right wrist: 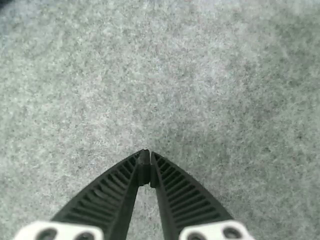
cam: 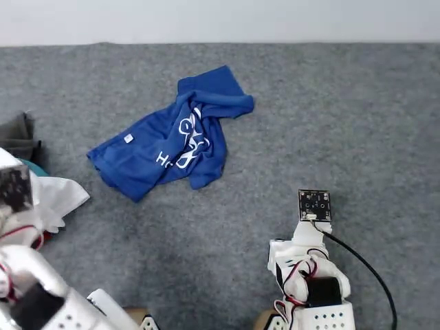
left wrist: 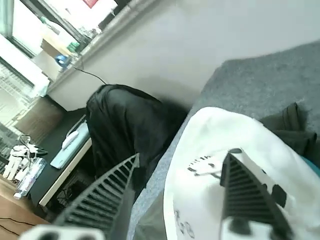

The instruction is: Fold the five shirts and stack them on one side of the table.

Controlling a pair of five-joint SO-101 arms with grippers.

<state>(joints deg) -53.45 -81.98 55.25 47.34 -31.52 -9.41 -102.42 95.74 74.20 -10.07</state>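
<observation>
Step looks like picking up white shirt: bring your open left gripper to it; empty, pinched-together right gripper [right wrist: 150, 157] stays still.

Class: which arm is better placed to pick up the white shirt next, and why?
Left, probably: the left gripper is open facing the white shirt; the right gripper is shut above the table.

No readable text anywhere. On the crumpled blue shirt [cam: 148, 161], white lettering [cam: 187, 141] in loops and strokes, broken by folds, not to be made out. Near one edge of the same shirt, a small white tag [cam: 128, 138], too tiny to read. On the white shirt [left wrist: 240, 145], dark print [left wrist: 202, 165] in patches, blurred and bent by the cloth's curve.
</observation>
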